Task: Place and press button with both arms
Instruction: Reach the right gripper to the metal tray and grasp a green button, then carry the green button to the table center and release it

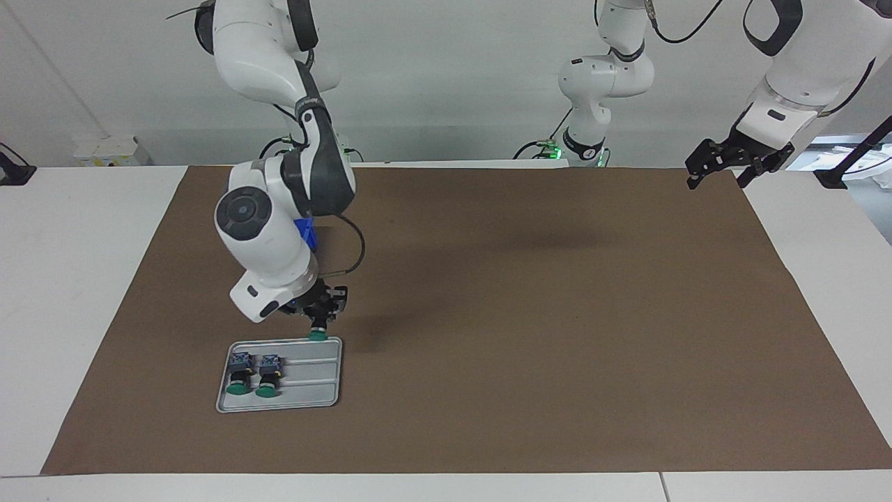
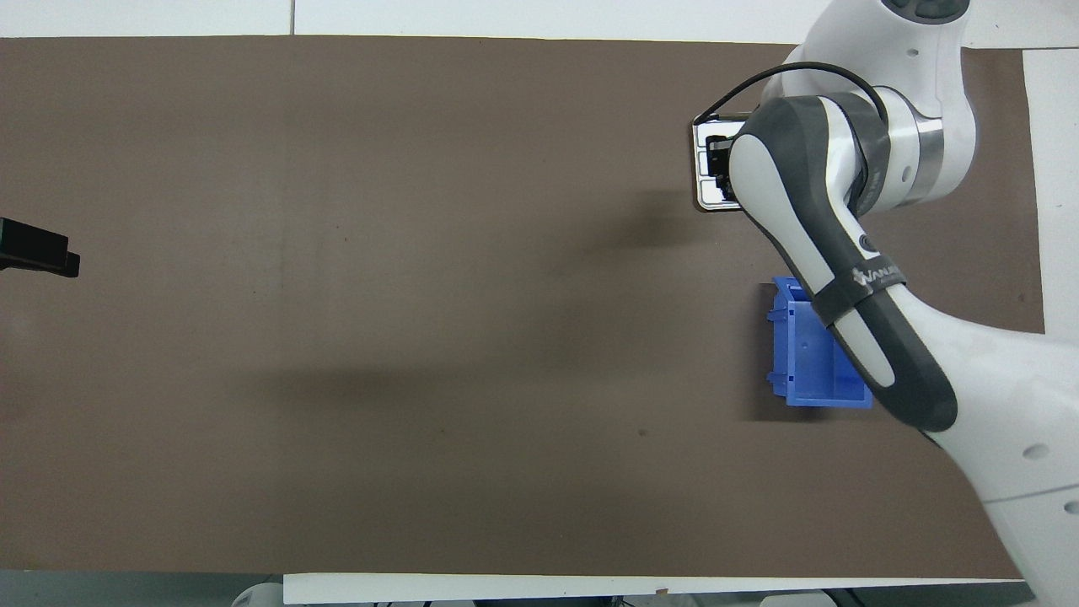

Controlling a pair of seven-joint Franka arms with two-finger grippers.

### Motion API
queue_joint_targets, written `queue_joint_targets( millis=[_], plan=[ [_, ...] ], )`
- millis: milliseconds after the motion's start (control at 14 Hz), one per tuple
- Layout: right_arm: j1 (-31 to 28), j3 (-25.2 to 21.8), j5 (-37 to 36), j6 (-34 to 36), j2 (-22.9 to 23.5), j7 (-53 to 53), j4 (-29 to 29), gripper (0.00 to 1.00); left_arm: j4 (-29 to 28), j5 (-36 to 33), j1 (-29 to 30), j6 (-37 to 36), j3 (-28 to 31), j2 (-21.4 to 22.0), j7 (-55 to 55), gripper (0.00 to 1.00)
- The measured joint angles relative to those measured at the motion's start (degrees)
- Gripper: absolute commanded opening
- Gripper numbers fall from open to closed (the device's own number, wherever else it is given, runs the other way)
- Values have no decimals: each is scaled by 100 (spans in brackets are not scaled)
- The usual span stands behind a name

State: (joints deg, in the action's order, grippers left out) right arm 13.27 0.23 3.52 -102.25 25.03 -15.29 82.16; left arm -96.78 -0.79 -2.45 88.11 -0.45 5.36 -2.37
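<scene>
Right gripper: we saw its fingers closed on a button over the tray's robot-side edge.
Left gripper: we saw fingers wide apart, holding nothing, waiting.

Light: you get bright, even light from above | Shadows: soft, blurred patches on the flat brown paper mat | Glare: white on the grey metal tray | Focus: sharp

Overhead: tray largely hidden under right arm, its 2 resting buttons unseen, blue bin partly covered, left end effector cut by frame edge, fingers indistinct.
</scene>
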Motion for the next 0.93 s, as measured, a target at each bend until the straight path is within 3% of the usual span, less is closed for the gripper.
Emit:
queue_joint_targets(
  millis=[214, 429, 643, 929],
  plan=[
    [641, 11, 1, 83, -343, -1298, 364, 0, -1, 0, 3, 0, 4, 0, 0, 100],
    [1259, 14, 0, -48, -370, -2831, 555, 0, -1, 0, 7, 2, 8, 0, 0, 100],
    [1839, 14, -7, -193, -271, -4331, 609, 0, -4, 0, 20, 2, 16, 1, 0, 100],
    [2346, 11, -11, -741, 139, -6481, 613, 8, -6, 0, 45, 7, 22, 1, 0, 100]
  ],
)
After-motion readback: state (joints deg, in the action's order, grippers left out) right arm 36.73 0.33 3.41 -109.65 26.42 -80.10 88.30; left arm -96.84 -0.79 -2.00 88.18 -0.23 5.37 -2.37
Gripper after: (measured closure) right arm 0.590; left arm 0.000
